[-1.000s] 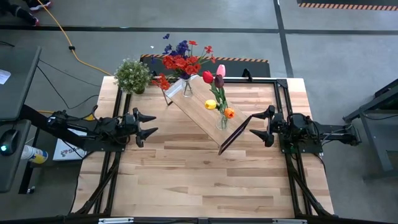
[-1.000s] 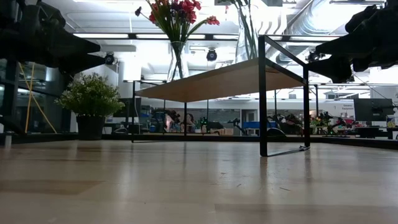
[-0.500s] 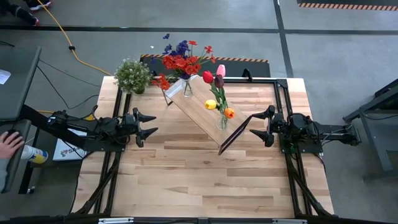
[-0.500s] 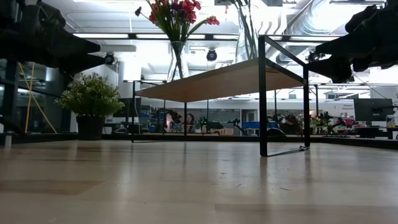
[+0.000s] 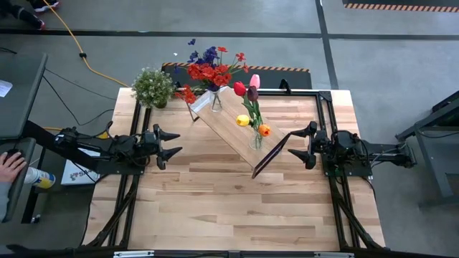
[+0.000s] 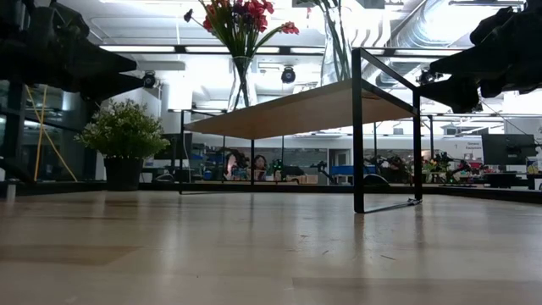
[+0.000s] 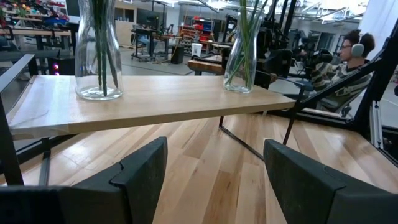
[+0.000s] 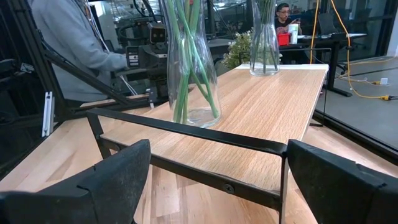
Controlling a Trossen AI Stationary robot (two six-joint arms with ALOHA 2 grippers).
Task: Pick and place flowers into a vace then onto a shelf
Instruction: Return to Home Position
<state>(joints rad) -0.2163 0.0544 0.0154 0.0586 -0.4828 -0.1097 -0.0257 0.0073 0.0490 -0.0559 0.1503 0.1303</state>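
Note:
The shelf [image 5: 233, 127] stands slantwise on the table's far half on its black frame legs [image 6: 358, 127]. Two glass vases stand on it. The one at the far left end [image 5: 215, 101] holds red and purple flowers [image 5: 209, 70]. The one near the right end [image 5: 256, 140] holds tulips [image 5: 247, 97]. My left gripper [image 5: 176, 142] hangs open at the table's left side, level, facing the shelf. My right gripper [image 5: 292, 144] hangs open at the right side, just short of the shelf's end frame. Both wrist views show the vases [image 7: 98, 56] [image 8: 189, 68] past open fingers.
A bushy potted plant [image 5: 153, 87] stands at the table's far left corner. The near half of the plank table [image 5: 229, 208] lies bare. A person's hand [image 5: 8, 166] rests on a desk left of the table, and people sit beyond the table in both wrist views.
Both arms have kept still, and the shelf and vases stand as before. A person's hand has come onto the desk off the table's left side.

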